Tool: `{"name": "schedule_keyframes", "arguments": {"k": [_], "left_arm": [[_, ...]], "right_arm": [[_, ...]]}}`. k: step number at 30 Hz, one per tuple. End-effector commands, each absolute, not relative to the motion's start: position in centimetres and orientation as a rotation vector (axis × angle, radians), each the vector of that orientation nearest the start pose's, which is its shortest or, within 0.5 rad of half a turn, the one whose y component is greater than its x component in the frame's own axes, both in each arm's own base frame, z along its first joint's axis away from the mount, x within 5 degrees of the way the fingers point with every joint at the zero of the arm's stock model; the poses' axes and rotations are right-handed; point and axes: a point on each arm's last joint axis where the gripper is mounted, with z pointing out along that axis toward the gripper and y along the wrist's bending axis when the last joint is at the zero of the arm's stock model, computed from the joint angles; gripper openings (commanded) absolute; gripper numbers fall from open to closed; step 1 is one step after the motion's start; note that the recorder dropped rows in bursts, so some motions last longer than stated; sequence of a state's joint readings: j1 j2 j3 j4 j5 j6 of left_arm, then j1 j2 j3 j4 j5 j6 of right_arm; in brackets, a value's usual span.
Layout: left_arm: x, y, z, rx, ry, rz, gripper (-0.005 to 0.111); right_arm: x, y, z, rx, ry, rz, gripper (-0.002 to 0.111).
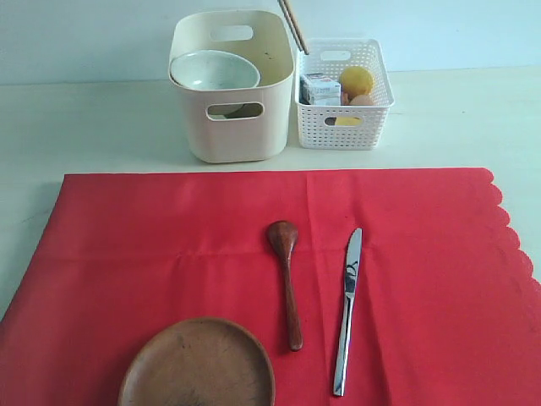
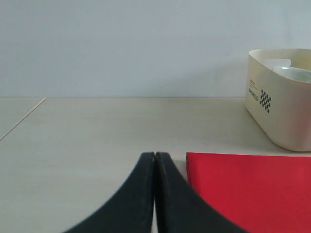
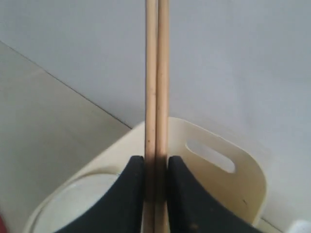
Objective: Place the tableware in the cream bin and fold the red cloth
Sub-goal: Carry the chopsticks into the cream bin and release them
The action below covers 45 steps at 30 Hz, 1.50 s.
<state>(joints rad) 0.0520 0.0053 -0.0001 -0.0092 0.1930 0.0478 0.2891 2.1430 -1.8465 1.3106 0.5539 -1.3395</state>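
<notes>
Above, right end effector (image 3: 156, 162) clamps chopsticks (image 3: 157, 73) over cream bin (image 1: 194, 127) — bowl (image 1: 211, 69) inside, left end effector (image 2: 155, 158) closed

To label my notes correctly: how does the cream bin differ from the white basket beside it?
The cream bin is taller with smooth walls; the white basket is lower with lattice walls. The cream bin holds a bowl; the white basket holds a small carton and a yellow fruit. Both have oval handle cut-outs.

One each of cream bin (image 1: 232, 135), basket (image 1: 342, 135), bowl (image 1: 214, 69), plate (image 1: 199, 365), spoon (image 1: 287, 279), knife (image 1: 347, 309), cloth (image 1: 152, 245); two chopsticks (image 1: 294, 25).
</notes>
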Motion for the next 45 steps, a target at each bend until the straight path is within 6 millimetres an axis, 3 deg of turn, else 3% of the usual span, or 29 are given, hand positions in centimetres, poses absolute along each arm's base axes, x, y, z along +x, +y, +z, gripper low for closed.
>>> {"name": "schedule_keyframes", "arguments": {"k": [1, 9, 15, 23, 30, 42, 45], "left_arm": [[5.6, 0.2, 19.6, -0.01, 1.677, 0.053, 0.003], [5.6, 0.2, 19.6, -0.01, 1.677, 0.053, 0.003], [5.6, 0.2, 19.6, -0.01, 1.677, 0.053, 0.003], [5.6, 0.2, 19.6, -0.01, 1.677, 0.053, 0.003], [5.6, 0.2, 19.6, -0.01, 1.677, 0.053, 0.003], [5.6, 0.2, 19.6, -0.01, 1.677, 0.053, 0.003], [5.6, 0.2, 19.6, -0.008, 1.677, 0.055, 0.003]], "right_arm": [[48.3, 18.6, 27.2, -0.709, 1.717, 0.771, 0.0], [49.2, 19.2, 23.6, -0.724, 1.701, 0.826, 0.0], [49.7, 19.2, 23.4, -0.703, 1.644, 0.809, 0.0], [50.2, 19.3, 24.9, -0.727, 1.579, 0.77, 0.0], [50.3, 19.6, 23.1, -0.753, 1.591, 0.814, 0.0], [50.3, 19.9, 23.0, -0.76, 1.591, 0.789, 0.0], [50.4, 19.8, 23.0, -0.752, 1.598, 0.777, 0.012]]}}
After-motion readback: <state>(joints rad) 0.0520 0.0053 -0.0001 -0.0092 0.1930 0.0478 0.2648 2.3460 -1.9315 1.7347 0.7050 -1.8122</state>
